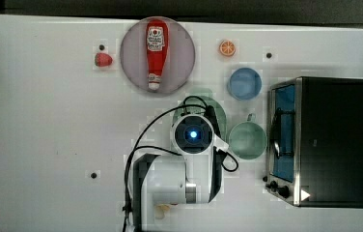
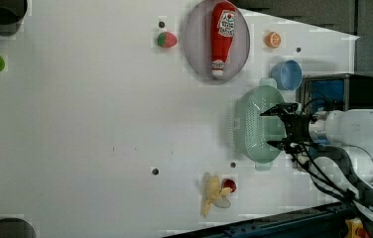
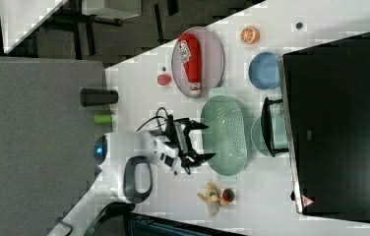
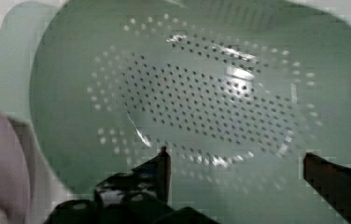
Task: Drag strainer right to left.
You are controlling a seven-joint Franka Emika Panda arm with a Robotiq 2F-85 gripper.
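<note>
Overhead | hand (image 2: 279, 125): fingers spread wide, holding nothing, poised over strainer's bowl | strainer (image 2: 254, 124): on white desk (image 2: 100, 124), between plate with ketchup bottle (image 2: 222, 37) and banana (image 2: 214, 194)

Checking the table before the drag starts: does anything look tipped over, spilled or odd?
The ketchup bottle lies flat on the grey plate instead of standing. Nothing looks spilled. The strainer sits upright beneath the open gripper.
</note>
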